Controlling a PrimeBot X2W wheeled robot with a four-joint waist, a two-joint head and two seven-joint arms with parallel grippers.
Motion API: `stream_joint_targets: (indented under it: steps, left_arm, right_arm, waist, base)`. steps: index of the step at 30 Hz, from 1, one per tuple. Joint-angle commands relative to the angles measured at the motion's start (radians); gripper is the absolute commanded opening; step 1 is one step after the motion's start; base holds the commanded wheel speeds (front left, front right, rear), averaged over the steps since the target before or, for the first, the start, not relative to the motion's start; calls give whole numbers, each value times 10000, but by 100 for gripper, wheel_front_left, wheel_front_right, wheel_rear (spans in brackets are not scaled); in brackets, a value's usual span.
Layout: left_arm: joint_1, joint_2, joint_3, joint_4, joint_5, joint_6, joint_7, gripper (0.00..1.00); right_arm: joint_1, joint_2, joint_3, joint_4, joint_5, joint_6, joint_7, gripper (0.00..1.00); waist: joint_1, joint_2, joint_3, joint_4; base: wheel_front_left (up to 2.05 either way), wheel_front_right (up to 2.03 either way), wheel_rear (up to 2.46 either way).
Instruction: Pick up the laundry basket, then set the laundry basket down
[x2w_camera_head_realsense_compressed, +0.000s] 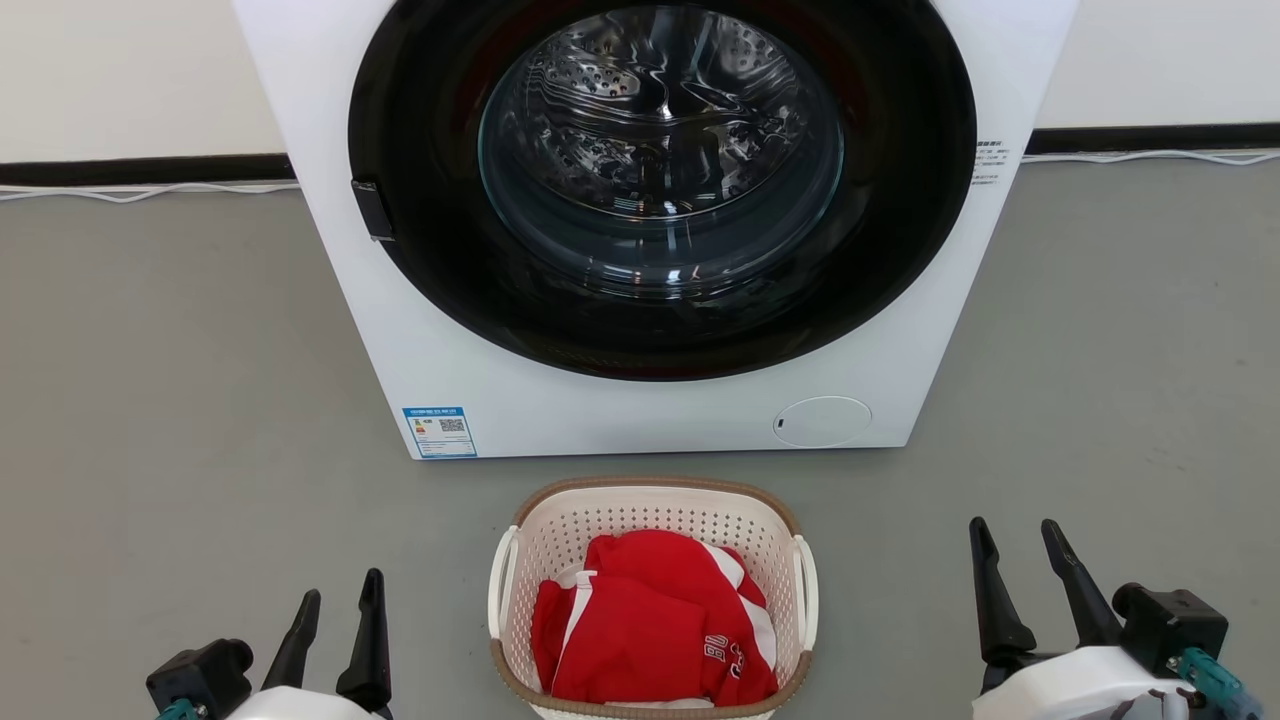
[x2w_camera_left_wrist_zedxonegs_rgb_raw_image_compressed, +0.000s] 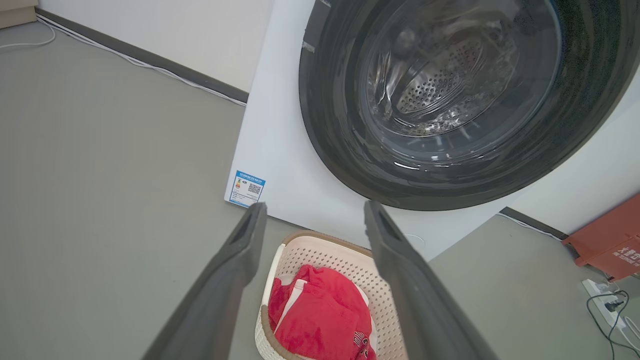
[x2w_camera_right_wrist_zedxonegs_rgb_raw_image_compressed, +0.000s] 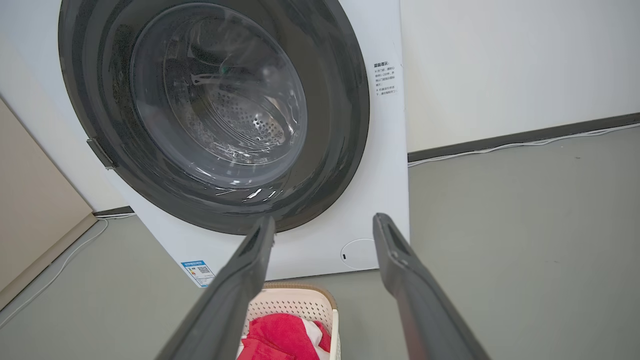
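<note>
As I judge it, nothing of the job is done yet. The laundry basket (x2w_camera_head_realsense_compressed: 650, 512) sits on the grey floor (x2w_camera_head_realsense_compressed: 180, 400) just in front of the washing machine (x2w_camera_head_realsense_compressed: 640, 415), between my two arms, with a red garment (x2w_camera_head_realsense_compressed: 650, 620) heaped inside it. My left gripper (x2w_camera_head_realsense_compressed: 342, 588) hangs low on the basket's left, fingers spread wide with nothing between them. My right gripper (x2w_camera_head_realsense_compressed: 1013, 526) is the same on the other side, wide and empty. Both are clear of the basket and its white side handles (x2w_camera_head_realsense_compressed: 497, 590). So the whole task lies ahead: reach in to the handles or the rim, close, lift, then set it down. The floor is flat, bare and matt, which should give the basket a steady place to land. The machine's round door looks shut, and the drum seems empty through the glass. Behind it is a pale wall (x2w_camera_head_realsense_compressed: 130, 70) with dark skirting and a white cable (x2w_camera_head_realsense_compressed: 150, 192) along its foot. My left wrist view shows a reddish box (x2w_camera_left_wrist_zedxonegs_rgb_raw_image_compressed: 610, 240) near a power strip (x2w_camera_left_wrist_zedxonegs_rgb_raw_image_compressed: 602, 295), past the machine's corner.
</note>
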Motion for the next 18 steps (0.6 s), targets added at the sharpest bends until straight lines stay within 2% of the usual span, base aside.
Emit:
stream_joint_targets:
  steps: [1,18]
  left_arm:
    - [-465,111,280,-283,263,-60,-116,100]
    - [-496,140,330,-177,2280,-70,-623,100]
  right_arm:
    - [-396,-135,188,-185,-311,60,-194,100]
    - [-413,-163,168,-64,-2367,70,-693,100]
  waist:
    - [-1,0,1,-7]
    - [-1,0,79,-41]
  base:
    - [0,0,0]
    - [0,0,0]
